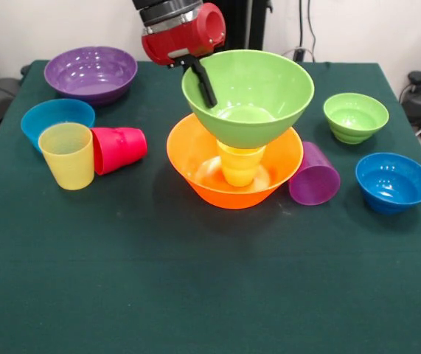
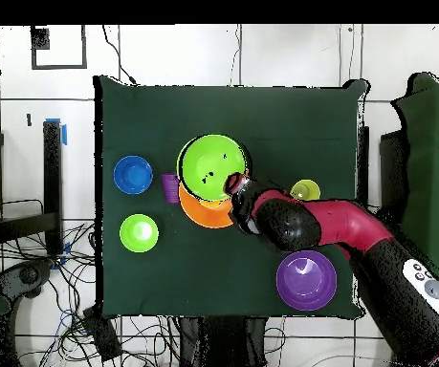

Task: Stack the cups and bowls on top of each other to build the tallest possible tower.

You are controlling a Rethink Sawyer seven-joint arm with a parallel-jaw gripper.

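The large orange bowl (image 1: pixel 195 158) stands mid-table, with the yellow-orange cup (image 1: pixel 241 166) upright in it. The large lime green bowl (image 1: pixel 269 88) is held just over that cup, a little tilted. My gripper (image 1: pixel 207 96) is shut on this bowl's rim on the left of the front view, with one black finger (image 1: pixel 203 81) inside the bowl. In the overhead view the gripper (image 2: pixel 234 182) is at the edge of the green bowl (image 2: pixel 208 162), above the orange bowl (image 2: pixel 204 212).
The large purple bowl (image 1: pixel 91 74) is at the far left. A small blue bowl (image 1: pixel 51 118), the upright pale yellow cup (image 1: pixel 67 155) and the red-pink cup (image 1: pixel 118 150) on its side are at the left. The purple cup (image 1: pixel 313 175) lies against the orange bowl. The small green bowl (image 1: pixel 355 116) and a blue bowl (image 1: pixel 394 181) are at the right.
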